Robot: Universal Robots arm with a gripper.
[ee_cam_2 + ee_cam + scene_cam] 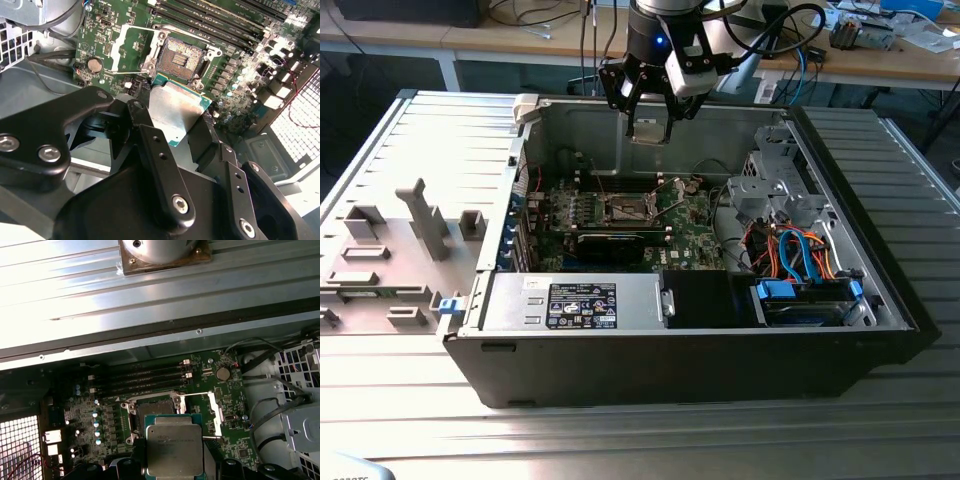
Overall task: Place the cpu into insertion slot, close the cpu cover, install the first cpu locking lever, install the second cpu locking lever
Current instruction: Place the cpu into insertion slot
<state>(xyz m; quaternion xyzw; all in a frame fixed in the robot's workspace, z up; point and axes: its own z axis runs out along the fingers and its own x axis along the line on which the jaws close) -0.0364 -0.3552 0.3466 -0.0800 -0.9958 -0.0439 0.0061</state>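
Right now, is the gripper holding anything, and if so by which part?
Yes. The gripper holds the cpu by two opposite edges, one finger on each side, with the metal top left uncovered, above the empty insertion slot.

My work sits on a grey metal table (620, 440) with long grooves. Bright light shines on it at the exterior view's left. At the back stands a long wooden bench (920, 62) with a white leg (450, 70). It is dark under there.
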